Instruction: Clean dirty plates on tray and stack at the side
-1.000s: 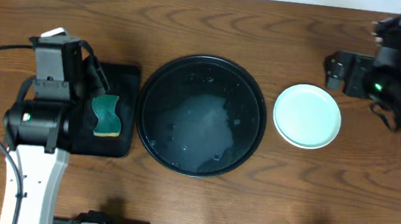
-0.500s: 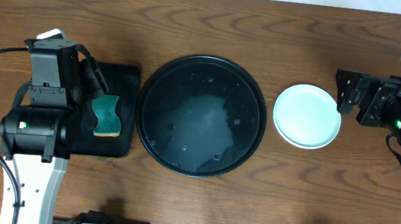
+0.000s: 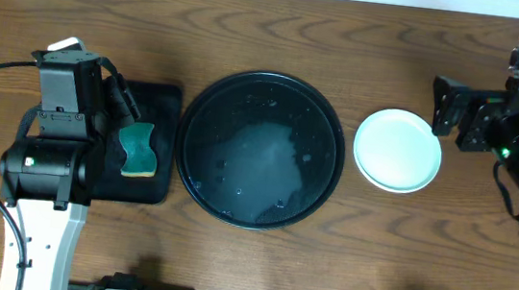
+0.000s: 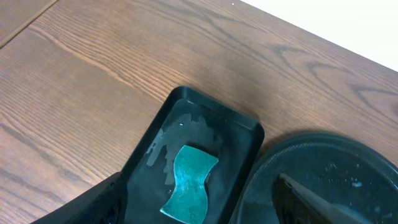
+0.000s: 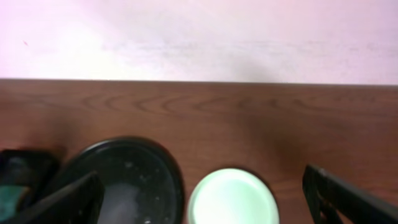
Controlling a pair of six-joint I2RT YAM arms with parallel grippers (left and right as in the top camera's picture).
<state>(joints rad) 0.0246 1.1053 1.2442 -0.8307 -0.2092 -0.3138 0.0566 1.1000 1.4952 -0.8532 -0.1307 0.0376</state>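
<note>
The big round black tray (image 3: 259, 150) lies mid-table, wet and smeared, with no plate on it; it also shows in the right wrist view (image 5: 124, 180) and the left wrist view (image 4: 323, 174). A stack of plates (image 3: 397, 150) with a pale mint one on top sits on the wood right of the tray, and also shows in the right wrist view (image 5: 233, 198). How many are stacked I cannot tell; no yellow plate shows. My right gripper (image 3: 456, 113) is open and empty, high above the table. My left gripper (image 3: 127, 102) is open and empty over the small rectangular tray.
A small rectangular black tray (image 3: 149, 138) left of the round tray holds a green sponge (image 3: 138, 149), which also shows in the left wrist view (image 4: 189, 183). Bare wooden table surrounds everything; its far edge meets a pale wall (image 5: 199, 37).
The right arm has swung about at the right edge, and its gripper now is high above the table. The left arm shifted slightly at first, then held still.
</note>
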